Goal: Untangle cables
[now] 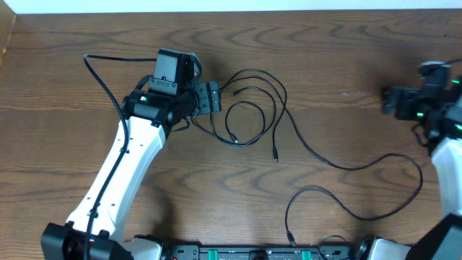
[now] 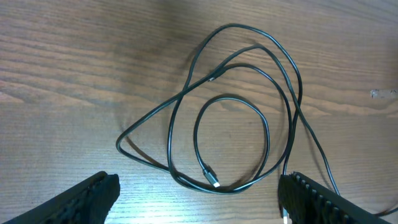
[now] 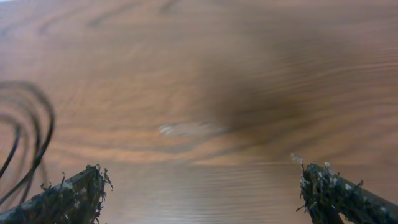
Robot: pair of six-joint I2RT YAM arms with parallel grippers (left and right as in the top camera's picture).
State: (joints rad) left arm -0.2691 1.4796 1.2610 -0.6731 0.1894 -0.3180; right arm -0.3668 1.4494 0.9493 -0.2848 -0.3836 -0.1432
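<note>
Where the cables [image 1: 249, 105] overlap, their number cannot be settled.

Cables: thin and black. They lie flat on the wooden surface [image 1: 346, 43] in loose, crossing loops just beside the left end effector [image 1: 214, 97]. One long strand leaves the loops toward the right and bends back near the right arm [image 1: 447, 159]. It ends in a plug [image 1: 290, 238] at the near edge of the overhead view. Two more plugs lie at the near side of the loops.

Left end effector: fingers [image 2: 93, 196] spread wide, nothing between them. The wrist view shows only their tips, cut off by the bottom edge, with the loops on the surface ahead. From overhead it covers the left side of the loops, so contact there cannot be told.

Right end effector [image 1: 390, 101]: well apart from the loops, at the right edge, dark and hard to make out from above. Its wrist view is blurred. The fingers [image 3: 68, 196] stand spread and empty, and cable arcs are cut off at the left edge.
</note>
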